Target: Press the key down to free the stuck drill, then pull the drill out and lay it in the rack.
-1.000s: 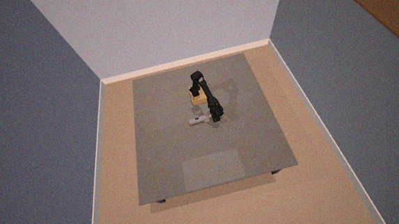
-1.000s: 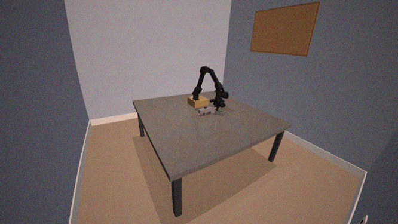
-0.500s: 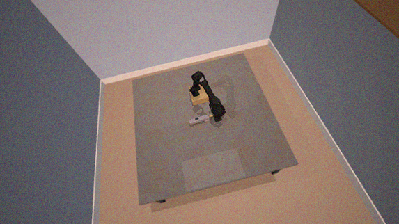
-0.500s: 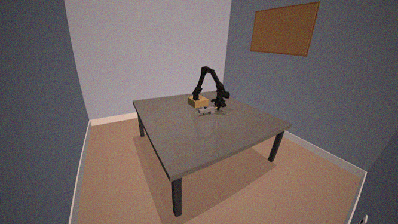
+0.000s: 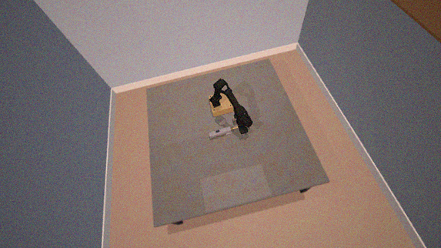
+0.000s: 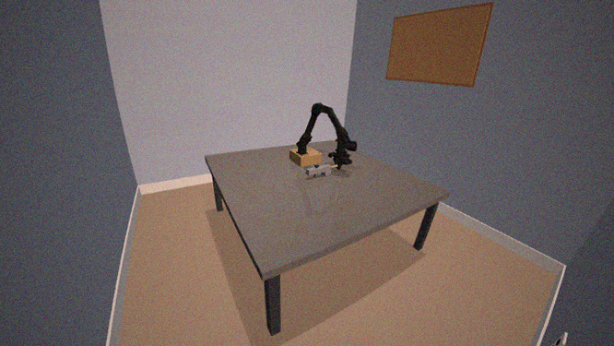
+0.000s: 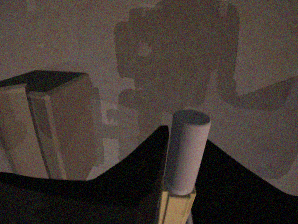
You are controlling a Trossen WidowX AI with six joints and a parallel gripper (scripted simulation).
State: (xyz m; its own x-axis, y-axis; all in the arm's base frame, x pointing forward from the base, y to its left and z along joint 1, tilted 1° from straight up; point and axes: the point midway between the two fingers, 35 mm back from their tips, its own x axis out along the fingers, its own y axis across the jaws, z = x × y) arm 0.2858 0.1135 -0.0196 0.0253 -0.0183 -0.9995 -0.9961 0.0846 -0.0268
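A pale grey holder (image 5: 223, 131) (image 6: 318, 171) lies on the table, with a small dark piece (image 5: 217, 131) (image 6: 316, 166) on top that looks like the key. The drill shows as a yellow length (image 5: 234, 127) (image 6: 333, 166) (image 7: 175, 208) at the holder's right end and a grey cylinder (image 7: 187, 160). My gripper (image 5: 242, 131) (image 6: 339, 166) (image 7: 174, 133) is shut on the drill, right of the holder. Whether the drill still sits in the holder is hidden. A grooved block (image 7: 73, 131), possibly the rack, stands at the left of the wrist view.
The arm's yellow wooden base (image 5: 222, 110) (image 6: 305, 157) stands behind the holder. The grey table (image 5: 178, 168) (image 6: 261, 216) has a paler patch (image 5: 234, 185) near its front edge in the top view. Arm shadows fall around the gripper.
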